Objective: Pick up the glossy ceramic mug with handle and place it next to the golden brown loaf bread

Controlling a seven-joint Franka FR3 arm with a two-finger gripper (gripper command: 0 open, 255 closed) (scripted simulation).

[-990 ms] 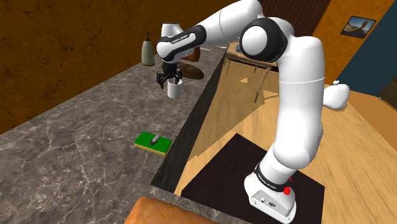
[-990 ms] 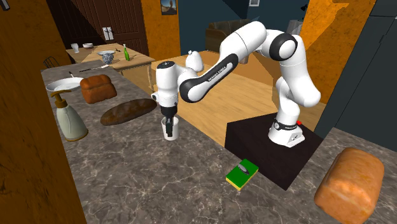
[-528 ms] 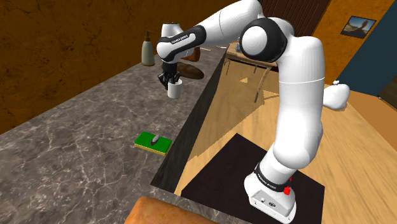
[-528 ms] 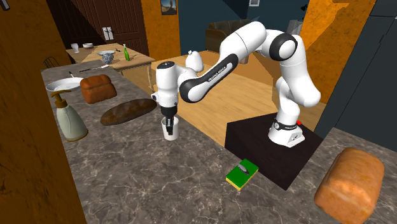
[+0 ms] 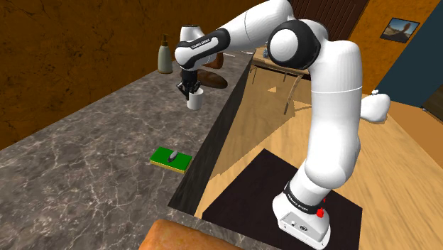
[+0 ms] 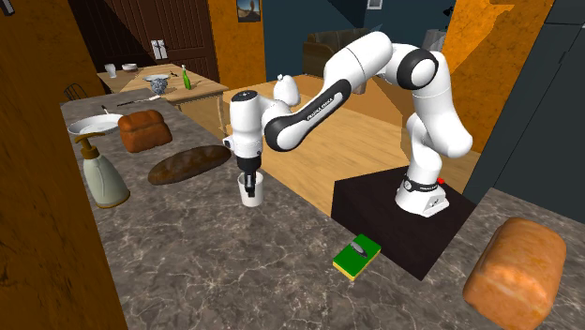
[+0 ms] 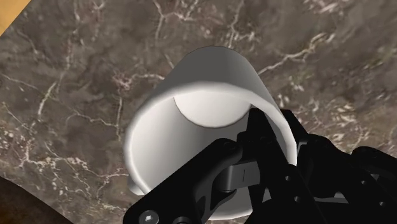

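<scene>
A plain white mug stands on the dark marbled counter, near its edge. My black gripper comes down from above and is shut on the mug's rim wall, one finger inside and one outside. The shoulder view has the mug under the gripper; in the second exterior view the mug stands below the gripper. No handle shows. A golden brown loaf lies at the counter's near right end; its top peeks in at the shoulder view's bottom edge.
A green sponge lies between the mug and the golden loaf. Behind the mug lie a long dark bread, a darker loaf, a soap bottle and a plate. The counter drops off toward the wooden floor.
The fingers stood apart around the mug's rim a second ago and have closed on its wall. The arm and the mug have barely moved.
</scene>
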